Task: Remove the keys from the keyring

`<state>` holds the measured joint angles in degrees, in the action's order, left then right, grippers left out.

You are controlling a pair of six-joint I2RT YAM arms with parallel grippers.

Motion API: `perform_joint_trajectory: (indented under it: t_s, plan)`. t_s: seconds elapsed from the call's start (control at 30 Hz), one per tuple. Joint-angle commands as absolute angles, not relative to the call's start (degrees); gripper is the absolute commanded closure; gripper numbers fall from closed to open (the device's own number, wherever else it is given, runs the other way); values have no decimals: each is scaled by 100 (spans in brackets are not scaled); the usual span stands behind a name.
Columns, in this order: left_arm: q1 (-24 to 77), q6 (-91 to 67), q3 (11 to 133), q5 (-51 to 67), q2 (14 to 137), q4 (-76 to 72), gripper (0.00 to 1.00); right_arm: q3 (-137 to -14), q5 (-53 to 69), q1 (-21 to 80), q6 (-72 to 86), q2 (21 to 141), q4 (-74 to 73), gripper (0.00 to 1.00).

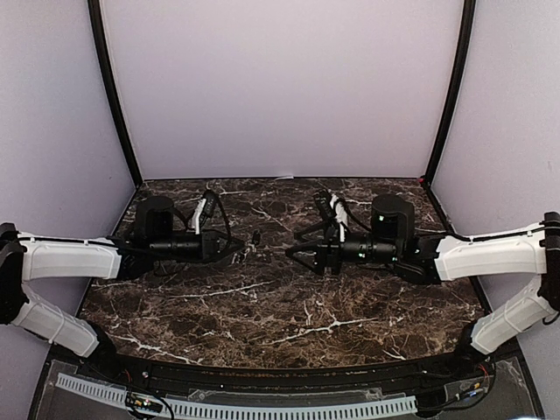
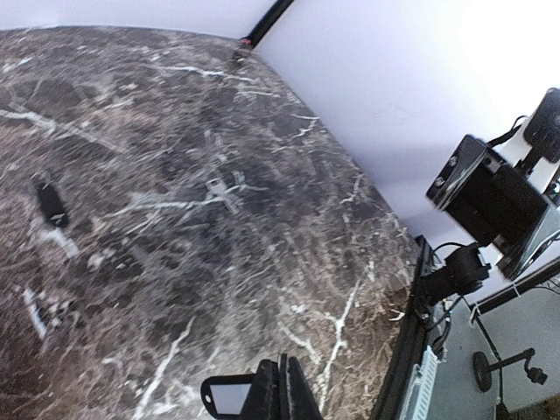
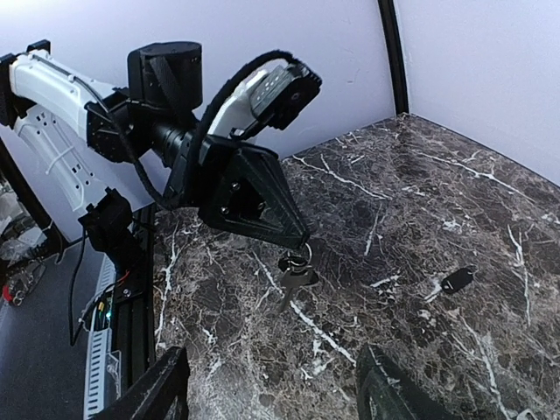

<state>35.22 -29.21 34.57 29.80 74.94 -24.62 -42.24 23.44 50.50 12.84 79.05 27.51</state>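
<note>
**Top view**
- Bench [image 1: 289, 311]: dark marble-pattern surface with white veining. Pale walls [image 1: 280, 79] stand on three sides, with black posts at the far corners.
- Left claw [image 1: 241, 255]: left of centre, tip pointing right, jaws closed.
- Right claw [image 1: 296, 252]: right of centre, facing the left one, jaws spread. A strip of bare bench separates the two tips.
- Loose key [image 1: 256, 237]: small dark piece just above that strip, hard to make out against the marble.
- The ring and its hanging pieces are too small to pick out here.

**Left wrist view**
- Left claw [image 2: 282, 389]: bottom centre, fingers pressed together.
- Dark-rimmed pale piece [image 2: 226, 395]: at the bottom edge, immediately left of the fingers. I cannot tell whether it is a key.
- Loose key [image 2: 50, 201]: flat on the bench at the left edge, well apart from the claw.
- Black boxy hardware [image 2: 486, 197]: right side, past the bench edge, with cables.

**Right wrist view**
- Right claw [image 3: 276, 394]: one dark finger at bottom left and one at bottom right, wide apart, gripping nothing.
- Left claw [image 3: 293, 236]: centre, tip clamped on the keyring [image 3: 304, 255].
- Keys [image 3: 294, 278]: hanging below the ring. I cannot tell whether their tips touch the bench.
- Loose key [image 3: 458, 280]: right of centre, lying on the bench, apart from the ring.
- Only bare marble lies between the right claw and the hanging keys.
</note>
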Motion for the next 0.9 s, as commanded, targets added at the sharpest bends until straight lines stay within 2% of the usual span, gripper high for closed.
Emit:
perform_joint_trajectory:
  t_s: [0.0,0.37,0.53,0.73,0.87]
  plan:
    - [3715,-3134,3839,3509,7629,-3020,100,-4113,1445,5423,840,7686,3112,36]
    - [4033,-3351,4318,3668,7734,-3401,100,-4263,-264,6388,692,8107,3228,36]
    - [4093,-3408,4372,3684,7725,-3439,100,-4414,-572,6545,756,8452,3430,37]
    - [4168,-3503,4393,3552,7708,-3472,100,-4551,-1536,6833,631,8751,3728,37]
    - [4217,-3597,4386,3456,7708,-3540,100,-4622,-1660,6854,662,8870,3914,39]
